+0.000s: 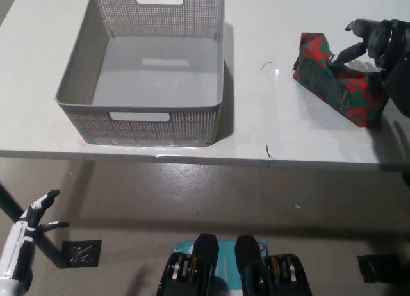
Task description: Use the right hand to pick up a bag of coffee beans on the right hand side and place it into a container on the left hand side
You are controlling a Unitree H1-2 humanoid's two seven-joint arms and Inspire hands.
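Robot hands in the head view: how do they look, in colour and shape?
The left hand is white with black segments on its slim fingers, on a white forearm. The right hand is all black and bulkier, glossy, with rounded casing and dark fingers.

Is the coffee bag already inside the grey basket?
No, the coffee bag lies on the table right of the empty basket.

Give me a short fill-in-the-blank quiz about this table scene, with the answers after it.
1. The grey basket on the table holds ____.
2. The black right robot hand is over the red and green ____.
3. The white left robot hand hangs ____ the table edge.

Answers: nothing; coffee bag; below
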